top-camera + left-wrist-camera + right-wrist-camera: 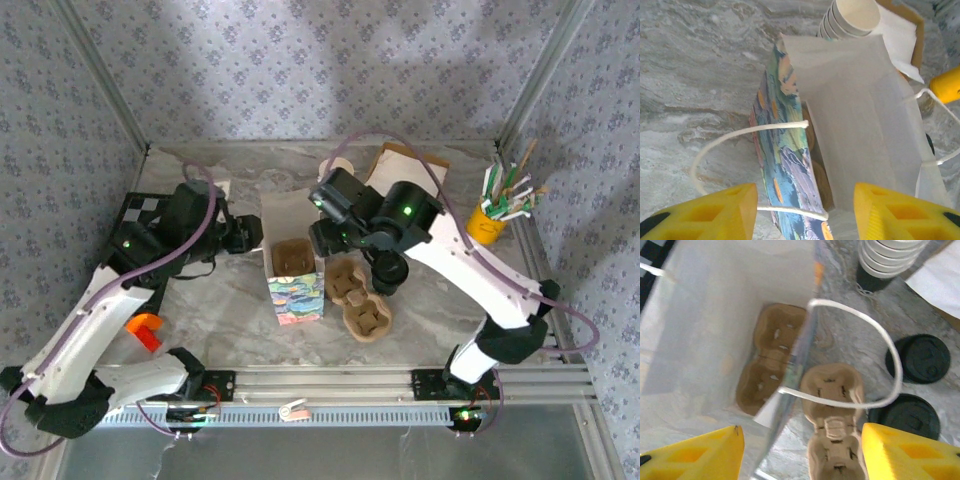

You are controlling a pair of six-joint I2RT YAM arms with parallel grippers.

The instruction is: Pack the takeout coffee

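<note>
A paper bag (296,283) with a colourful painted outside stands open mid-table, and a brown cup carrier (771,358) lies on its floor. A second carrier (836,431) rests on the table just right of the bag. My left gripper (805,200) is open, its yellow fingers straddling the bag's left wall (790,165) and one white string handle (725,145) without touching either. My right gripper (802,435) is open too, astride the bag's right wall, whose handle (890,357) loops over the outer carrier. A stack of paper cups (850,17) stands behind the bag.
Two black lids (920,357) (906,417) lie right of the outer carrier. A yellow cup of stirrers (488,222) stands at the far right, a brown sheet with a white napkin (412,165) lies at the back, and an orange object (146,330) sits near the left arm.
</note>
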